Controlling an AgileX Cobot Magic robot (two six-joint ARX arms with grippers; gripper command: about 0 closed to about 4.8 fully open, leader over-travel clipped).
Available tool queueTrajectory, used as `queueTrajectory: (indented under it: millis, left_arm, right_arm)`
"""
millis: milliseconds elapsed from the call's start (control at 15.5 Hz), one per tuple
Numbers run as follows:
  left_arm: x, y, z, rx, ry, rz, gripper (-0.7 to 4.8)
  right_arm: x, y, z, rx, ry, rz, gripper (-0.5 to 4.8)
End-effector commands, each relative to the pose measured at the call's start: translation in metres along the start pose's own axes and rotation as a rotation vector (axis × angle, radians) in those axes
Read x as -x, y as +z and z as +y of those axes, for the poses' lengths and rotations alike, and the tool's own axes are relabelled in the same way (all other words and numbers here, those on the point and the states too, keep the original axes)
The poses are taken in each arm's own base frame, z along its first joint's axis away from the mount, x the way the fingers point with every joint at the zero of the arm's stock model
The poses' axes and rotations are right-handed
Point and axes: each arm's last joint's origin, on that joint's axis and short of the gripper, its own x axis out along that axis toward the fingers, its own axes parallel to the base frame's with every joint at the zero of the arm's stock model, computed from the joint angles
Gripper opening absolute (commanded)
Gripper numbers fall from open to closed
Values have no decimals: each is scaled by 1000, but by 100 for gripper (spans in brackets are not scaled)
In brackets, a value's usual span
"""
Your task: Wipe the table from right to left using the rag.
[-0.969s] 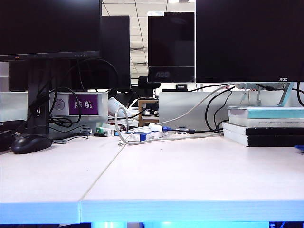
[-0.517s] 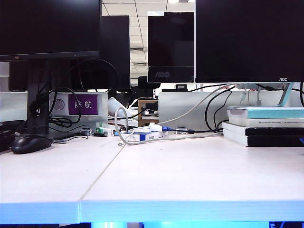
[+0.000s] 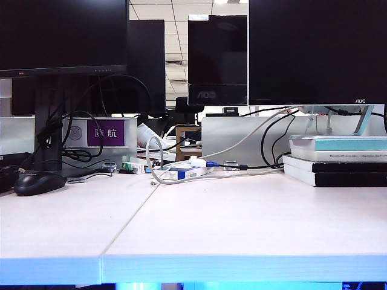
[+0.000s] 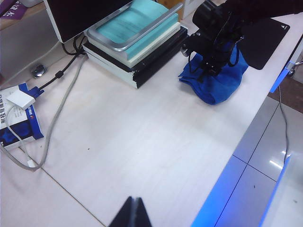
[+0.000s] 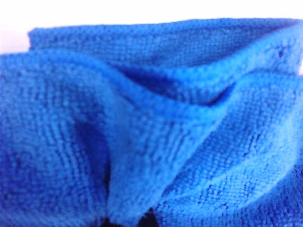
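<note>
Your right gripper [image 4: 209, 72] has its jaws clamped together on the soft bright blue terry rag [image 4: 217, 80], and its wrist camera is so close that you get nothing but fuzzy blue pile, pinched up into a thick fold with dark creases on either side [image 5: 156, 127]. The left wrist view gives you what that close-up cannot: the rag lies bunched in a heap on the pale whitish-pink wood-grain table [image 4: 142, 142], near its front edge, just beside the stack of teal-covered and black books [image 4: 135, 42] and next to a flat black mat [image 4: 262, 40], with the black arm coming down onto it from above. Your left gripper [image 4: 131, 213] shows only as a dark tip hanging over bare table well apart from the rag, jaws together. The exterior view shows neither arm nor rag, only the table [image 3: 242, 223], a black computer mouse [image 3: 40, 182], cables and dark monitors.
</note>
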Motion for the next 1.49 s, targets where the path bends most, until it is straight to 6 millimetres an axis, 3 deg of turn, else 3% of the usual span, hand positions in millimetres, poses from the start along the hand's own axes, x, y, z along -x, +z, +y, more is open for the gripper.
queueTrajectory:
  millis: [65, 452, 581, 969, 1033, 1356, 1485]
  left_arm:
    - [2, 1, -1, -8, -6, -13, -5]
    - [2, 2, -1, -8, -6, -14, -5]
    - [2, 2, -1, -8, -6, -14, -5]
    - [2, 2, -1, -8, -6, -14, -5]
    - [2, 2, -1, -8, -7, -13, -5]
    - [2, 1, -1, -7, -7, -11, -5]
    - [2, 1, -1, -7, -7, -11, -5]
  right_arm:
    - [-8, -14, 5, -11, 76, 134, -6]
    - [-8, -14, 8, -160, 77, 139, -5]
    - [-6, -13, 16, -124, 86, 144, -5]
    - [5, -8, 68, -23, 125, 134, -6]
    - [9, -8, 85, -27, 165, 129, -5]
    - [14, -6, 104, -71, 436, 126, -5]
    - [15, -5, 107, -104, 441, 132, -6]
